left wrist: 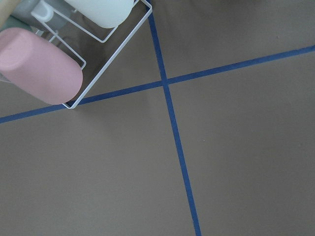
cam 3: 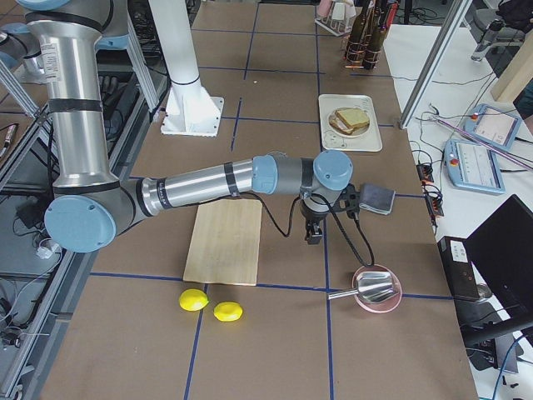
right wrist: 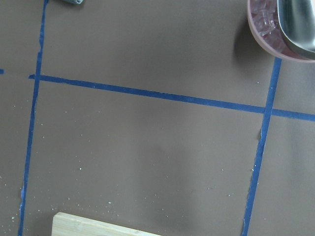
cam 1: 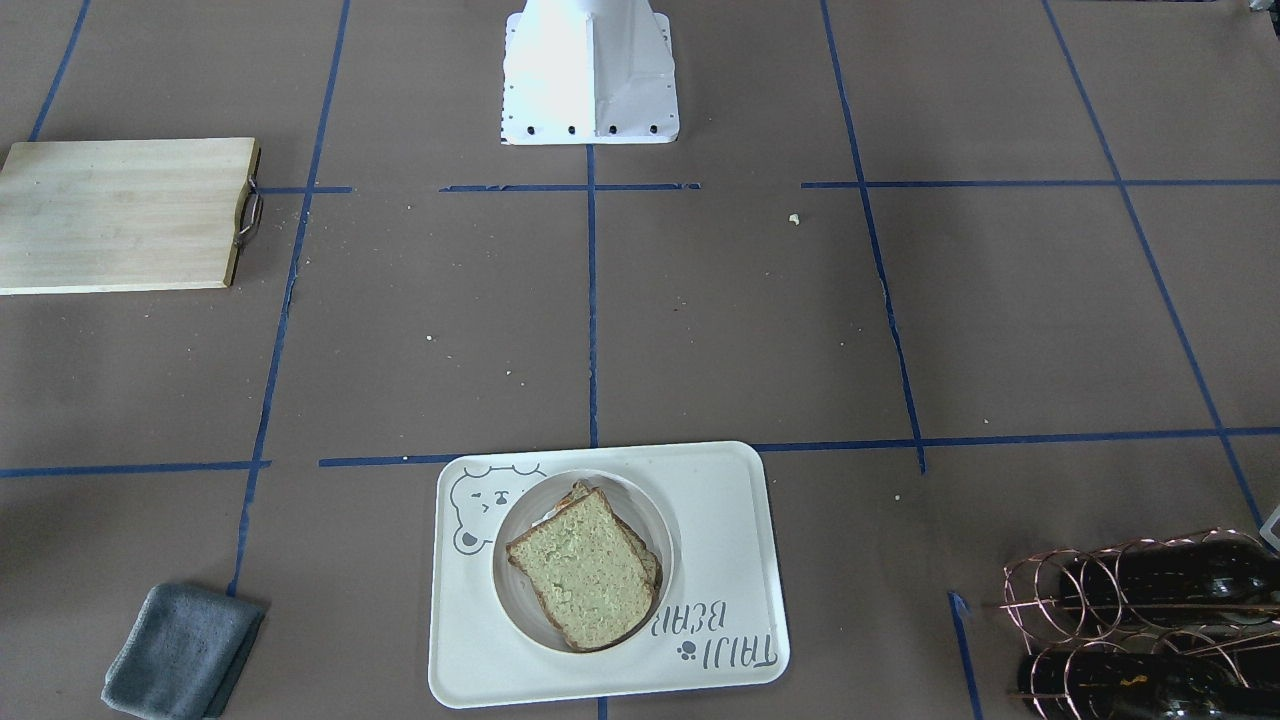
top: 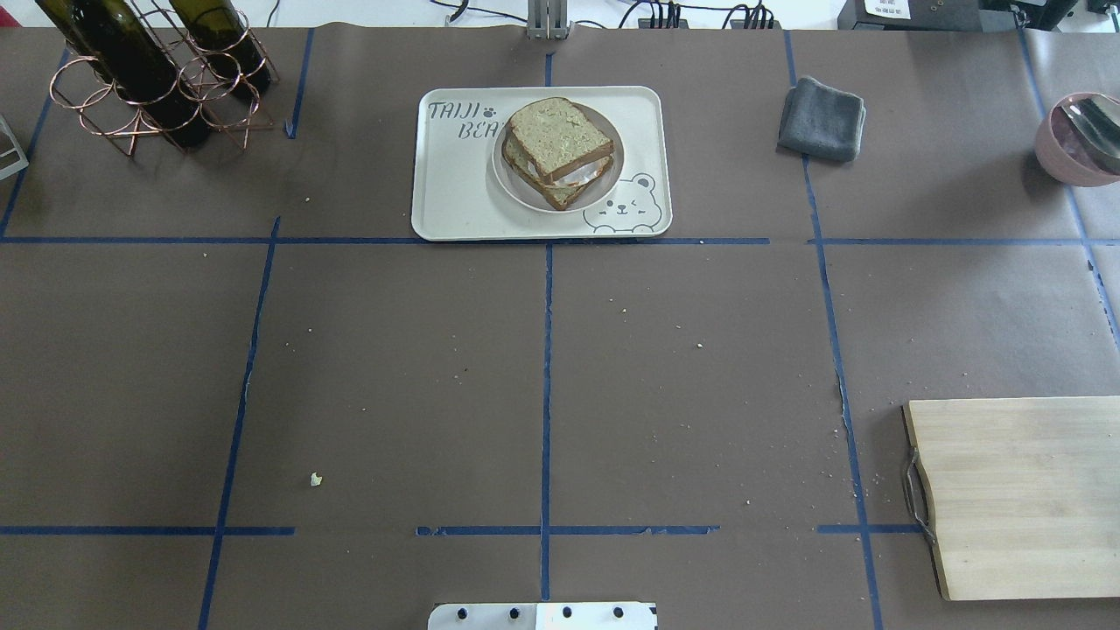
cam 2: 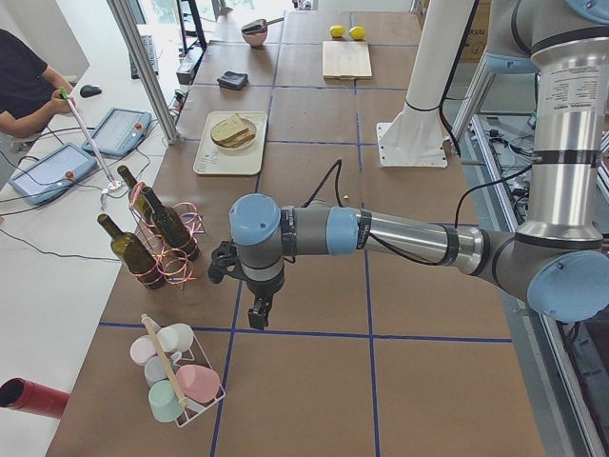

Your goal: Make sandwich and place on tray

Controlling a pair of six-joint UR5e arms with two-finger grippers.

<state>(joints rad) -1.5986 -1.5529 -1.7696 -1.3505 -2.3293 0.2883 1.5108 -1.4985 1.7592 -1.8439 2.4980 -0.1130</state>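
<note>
The tray (top: 455, 206) is sitting at 12 o'clock on the counter (top: 394, 367) in the overhead view. It is carrying a round white plate (cam 1: 640, 505), and the sandwich (top: 556, 140) is resting on that plate. A copper wire rack (top: 96, 96) at 10 o'clock is holding dark wine bottles (top: 131, 61). A pink bowl (cam 3: 366, 303) at 2 o'clock is holding a metal scoop (cam 3: 376, 287). In the exterior left view, a white wire basket (cam 2: 206, 405) is holding pastel cups (cam 2: 195, 381).

The left arm is stretching level over the counter, its wrist turned so the left hand (cam 2: 257, 312) is pointing straight down between the rack and the basket. I cannot tell whether its fingers are spread or pressed together.

The right arm is also reaching out level, with the right hand (cam 3: 315, 235) pointing down between the cutting board (top: 1024, 490) and the grey cloth (top: 822, 118). Its fingers cannot be judged either.

The sandwich is showing two tan slices with dark crust, the top slice sitting askew. Egg white (top: 584, 175) is peeking out at the stack's 5 o'clock edge.
</note>
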